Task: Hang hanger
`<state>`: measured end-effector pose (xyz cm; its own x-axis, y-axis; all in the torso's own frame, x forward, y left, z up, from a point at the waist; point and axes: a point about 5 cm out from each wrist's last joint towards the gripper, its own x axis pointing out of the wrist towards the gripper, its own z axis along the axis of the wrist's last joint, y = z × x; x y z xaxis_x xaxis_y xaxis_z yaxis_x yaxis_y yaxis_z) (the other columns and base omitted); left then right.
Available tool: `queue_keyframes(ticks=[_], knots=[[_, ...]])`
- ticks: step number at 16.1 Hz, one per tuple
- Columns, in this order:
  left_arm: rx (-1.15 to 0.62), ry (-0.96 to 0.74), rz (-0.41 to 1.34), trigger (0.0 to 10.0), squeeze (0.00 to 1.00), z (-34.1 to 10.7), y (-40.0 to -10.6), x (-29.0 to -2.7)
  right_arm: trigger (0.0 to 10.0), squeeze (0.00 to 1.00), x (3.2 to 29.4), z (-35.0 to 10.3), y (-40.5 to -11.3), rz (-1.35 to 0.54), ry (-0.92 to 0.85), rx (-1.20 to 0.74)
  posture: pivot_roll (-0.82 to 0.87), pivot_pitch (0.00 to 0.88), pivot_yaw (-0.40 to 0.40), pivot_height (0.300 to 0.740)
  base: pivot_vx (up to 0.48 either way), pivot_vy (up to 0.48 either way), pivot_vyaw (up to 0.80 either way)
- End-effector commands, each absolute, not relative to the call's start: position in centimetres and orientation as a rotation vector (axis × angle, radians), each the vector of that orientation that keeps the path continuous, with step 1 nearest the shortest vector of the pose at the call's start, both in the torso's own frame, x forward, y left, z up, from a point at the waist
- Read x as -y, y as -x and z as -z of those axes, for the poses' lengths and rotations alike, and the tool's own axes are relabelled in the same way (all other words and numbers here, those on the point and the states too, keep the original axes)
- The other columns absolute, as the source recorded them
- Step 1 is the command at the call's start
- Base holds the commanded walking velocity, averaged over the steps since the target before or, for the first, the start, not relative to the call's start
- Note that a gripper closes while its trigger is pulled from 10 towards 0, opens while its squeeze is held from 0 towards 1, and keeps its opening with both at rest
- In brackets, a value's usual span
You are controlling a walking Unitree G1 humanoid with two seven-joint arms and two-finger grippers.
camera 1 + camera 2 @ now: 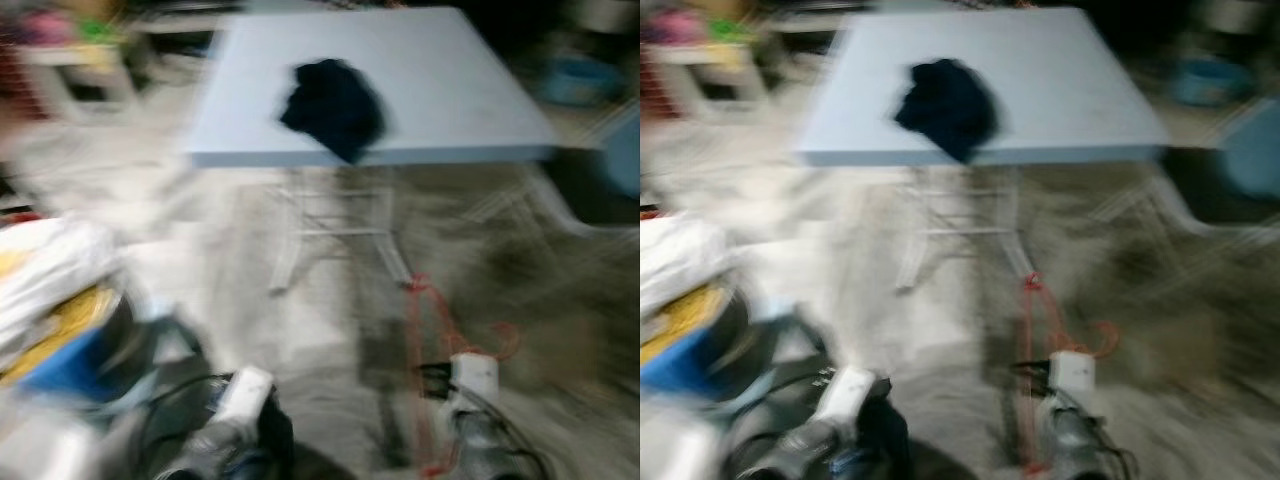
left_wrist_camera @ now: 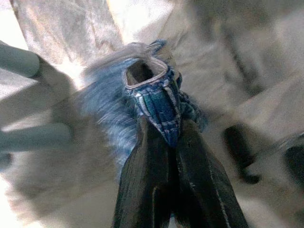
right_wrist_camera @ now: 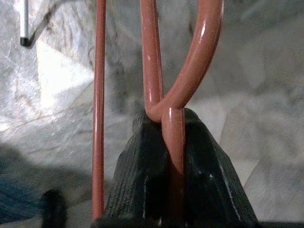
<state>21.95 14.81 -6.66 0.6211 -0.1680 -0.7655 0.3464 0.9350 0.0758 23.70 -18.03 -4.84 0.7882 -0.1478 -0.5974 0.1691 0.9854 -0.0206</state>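
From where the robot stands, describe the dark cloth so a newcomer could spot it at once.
Look ahead to the pale blue table on white legs. On its top, towards the near edge and left of the middle, lies the dark cloth, a crumpled navy heap. Nothing else lies on that tabletop.

Head views blurred; red hanger (image 3: 173, 95) cut off at edge.

Both arms are low in front of the body, wrists pointing ahead toward twelve o'clock. The left gripper (image 2: 164, 137) has its black fingers pressed together on a fold of blue cloth (image 2: 159, 102). The right gripper (image 3: 173, 142) is clamped on a red hanger (image 3: 164, 71).
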Motion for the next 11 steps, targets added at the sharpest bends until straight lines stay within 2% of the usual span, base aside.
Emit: queue_keyframes(ticks=[1, 3, 6, 9, 11], knots=[[-0.856, -0.236, 0.298, 10.0, 0.0, 6.7, -21.8, -14.9, 10.0, 0.0, 18.2, 5.3, -23.1, 0.168, -0.02, -0.671, -0.09, 0.153, 0.039, 0.74, 0.364, 0.0, -0.8], [-0.861, -0.246, 0.295, 10.0, 0.0, 6.9, -21.3, -16.2, 10.0, 0.0, 18.4, 5.4, -22.9, 0.171, -0.008, -0.683, -0.08, 0.154, 0.039, 0.74, 0.354, 0.0, -0.47], [-0.863, -0.239, 0.258, 10.0, 0.0, 7.0, -20.4, -19.1, 10.0, 0.0, 18.7, 5.6, -22.6, 0.179, 0.0, -0.695, -0.08, 0.151, 0.038, 0.74, 0.349, 0.0, 0.0], [-0.852, -0.246, 0.255, 10.0, 0.0, 6.9, -20.4, -19.5, 10.0, 0.0, 18.6, 5.6, -22.6, 0.174, 0.007, -0.691, -0.08, 0.151, 0.038, 0.74, 0.349, 0.0, 0.0], [-0.833, -0.259, 0.275, 10.0, 0.0, 6.8, -20.6, -18.7, 10.0, 0.0, 18.7, 5.6, -22.7, 0.176, 0.008, -0.692, -0.08, 0.147, 0.039, 0.74, 0.351, 0.0, 0.0]])
